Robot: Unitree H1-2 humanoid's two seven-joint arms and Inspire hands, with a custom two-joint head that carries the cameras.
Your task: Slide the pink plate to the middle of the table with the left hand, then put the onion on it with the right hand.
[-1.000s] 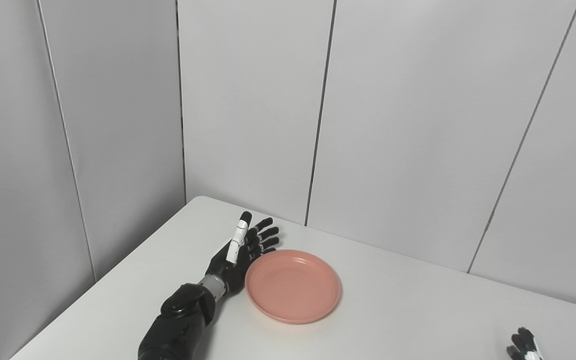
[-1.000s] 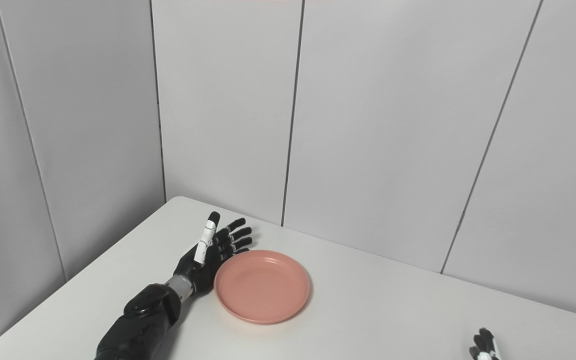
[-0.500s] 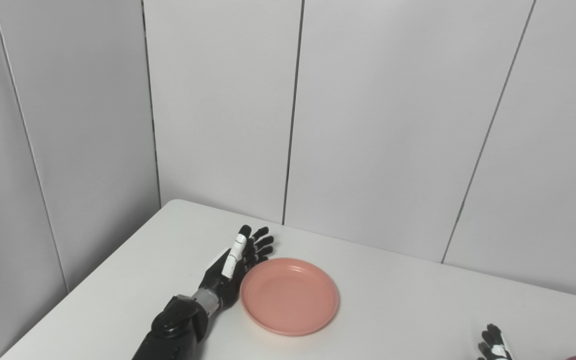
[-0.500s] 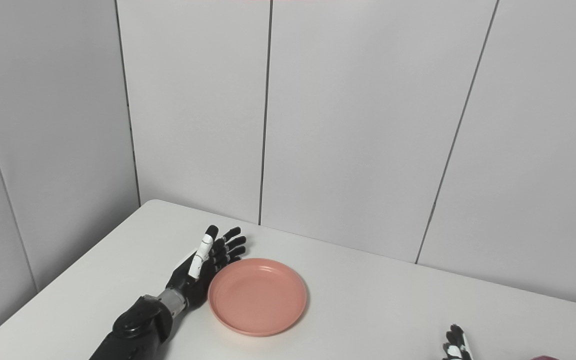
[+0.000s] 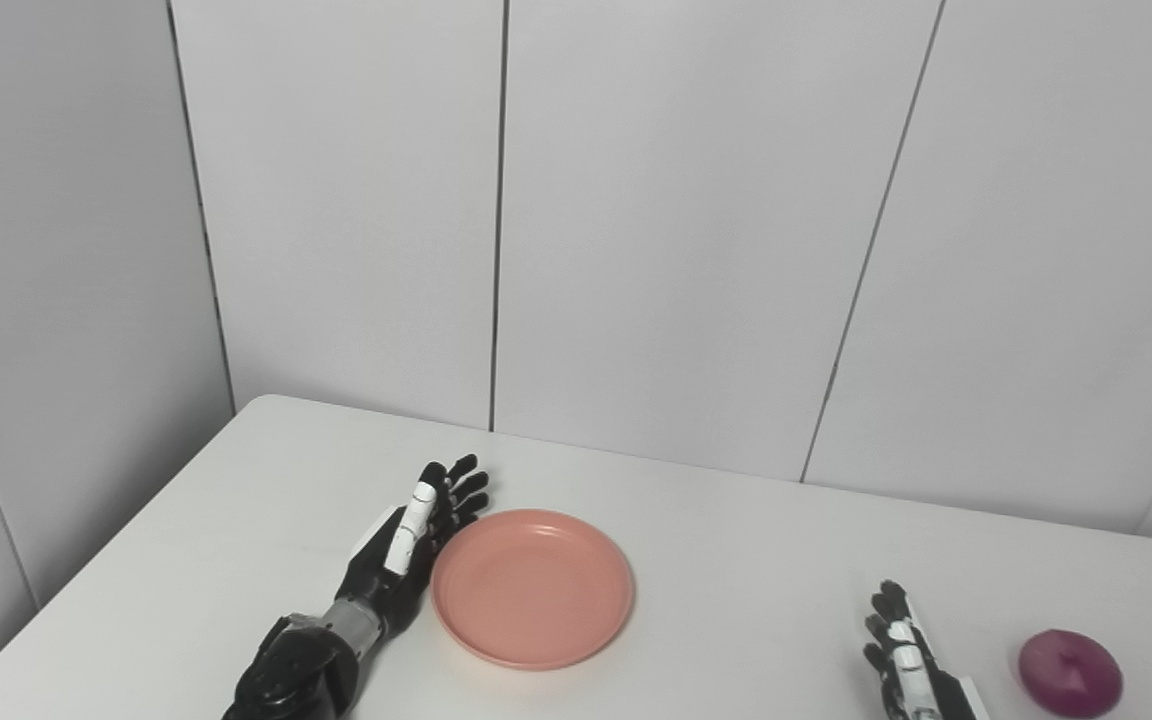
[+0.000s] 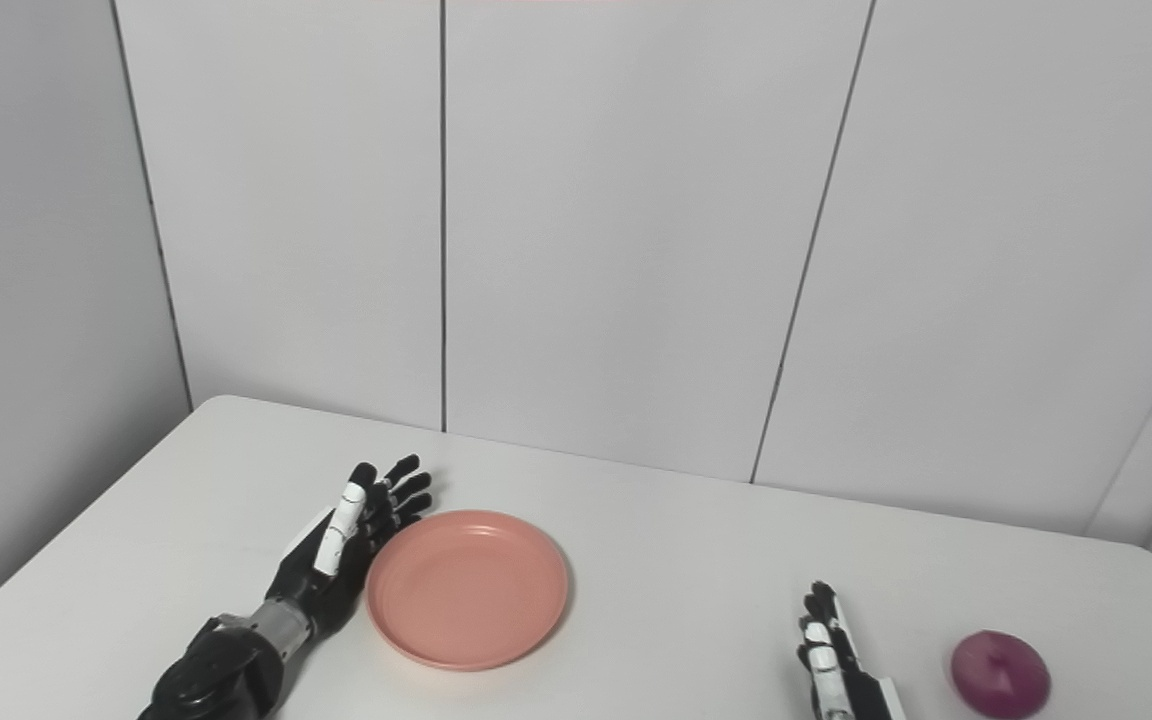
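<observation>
Pressing flat and spread against the pink plate's (image 5: 532, 587) rim, the left hand (image 5: 406, 545) is gripping nothing; right hand (image 5: 901, 655) is lying open beside the onion (image 5: 1070, 671).

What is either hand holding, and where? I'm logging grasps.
Nothing is held. The left hand, open, is against the pink plate's left rim; the right hand is open beside the onion.
</observation>
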